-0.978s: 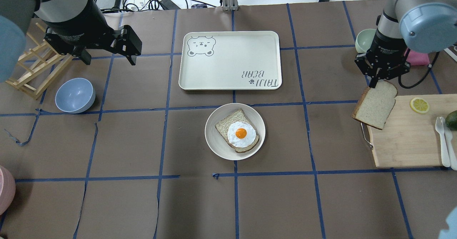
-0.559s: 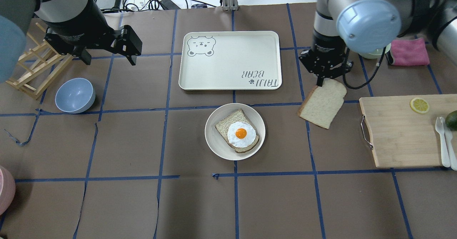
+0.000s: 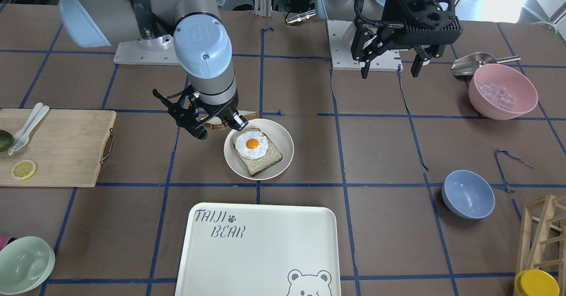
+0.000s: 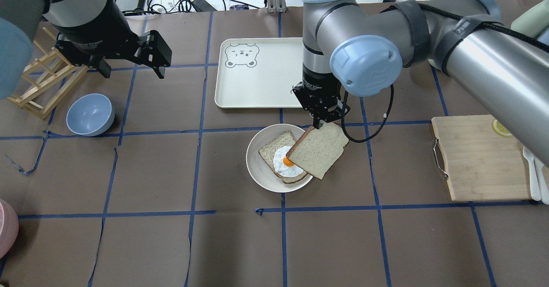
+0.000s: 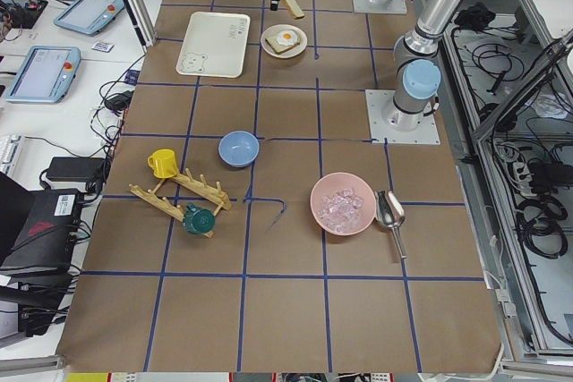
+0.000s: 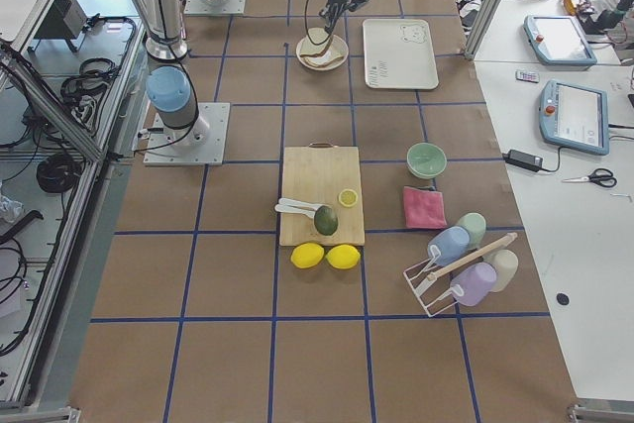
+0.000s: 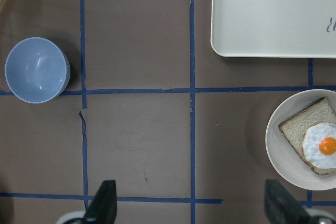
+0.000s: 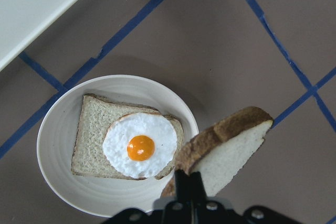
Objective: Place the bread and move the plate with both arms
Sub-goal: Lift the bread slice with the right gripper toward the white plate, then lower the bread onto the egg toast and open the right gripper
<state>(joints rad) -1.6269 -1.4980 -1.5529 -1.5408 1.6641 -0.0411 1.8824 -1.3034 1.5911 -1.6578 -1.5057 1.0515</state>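
The plain bread [image 4: 318, 152] hangs tilted from my right gripper [image 4: 319, 122], which is shut on its crust edge. It hovers over the right rim of the round off-white plate [image 4: 257, 169] and partly covers the egg-topped slice [image 4: 274, 147] lying there. The right wrist view shows the bread [image 8: 226, 150] beside the plate [image 8: 58, 145], with the egg slice [image 8: 100, 140] to its left. My left gripper [image 4: 132, 71] is open and empty, high over the table's left side, far from the plate [image 7: 275, 145].
A white bear-printed tray [image 4: 261, 77] lies just beyond the plate. A blue bowl [image 4: 90, 114] and a wooden rack [image 4: 43, 81] stand at the left. A cutting board [image 4: 480, 162] with lemon slice and cutlery lies at the right. A pink bowl [image 3: 502, 91] stands near the robot's left base.
My right arm has carried the bread leftward from the cutting board's edge to above the plate's right rim. The left arm has not moved.
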